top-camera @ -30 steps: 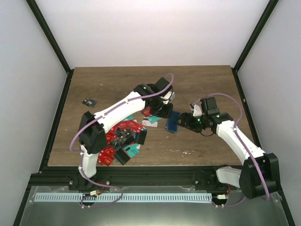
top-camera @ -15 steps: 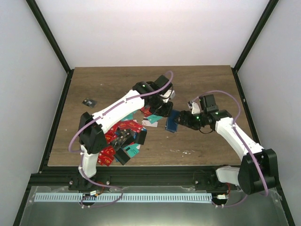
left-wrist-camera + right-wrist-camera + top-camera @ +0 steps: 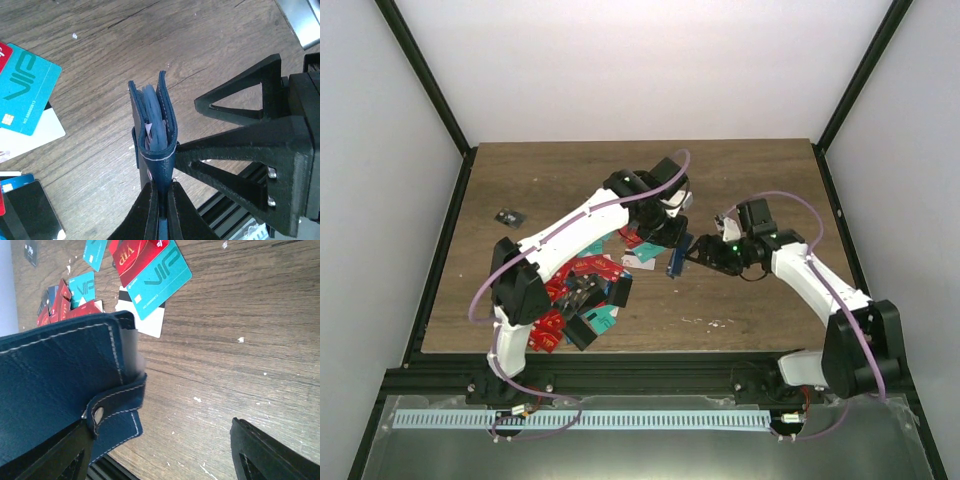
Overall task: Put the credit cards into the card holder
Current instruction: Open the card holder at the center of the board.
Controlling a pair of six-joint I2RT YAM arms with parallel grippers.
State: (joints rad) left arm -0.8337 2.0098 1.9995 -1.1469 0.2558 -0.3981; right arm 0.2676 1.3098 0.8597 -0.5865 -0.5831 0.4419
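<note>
The card holder (image 3: pixel 152 120) is a dark blue case standing on edge above the wood, its top gaping with pale lining inside. My left gripper (image 3: pixel 162 200) is shut on its lower edge. In the top view the card holder (image 3: pixel 675 258) hangs between both arms. My right gripper (image 3: pixel 165 455) is open wide, with its left finger (image 3: pixel 65 460) against the card holder (image 3: pixel 55 385) below the clasp tab (image 3: pixel 117 405). Credit cards lie loose: a teal one (image 3: pixel 160 277), a red one (image 3: pixel 135 255), and a heap of several (image 3: pixel 575 290) beside the left arm.
A small black item (image 3: pixel 508 217) lies alone at the table's left side. A teal card (image 3: pixel 27 90), a white card (image 3: pixel 45 130) and a black card (image 3: pixel 35 210) lie left of the holder. Black frame posts (image 3: pixel 840 100) rise at the table's corners.
My right gripper has moved left, up against the card holder. The holder has turned from lying flatter to standing on edge. My left gripper has kept its grip.
</note>
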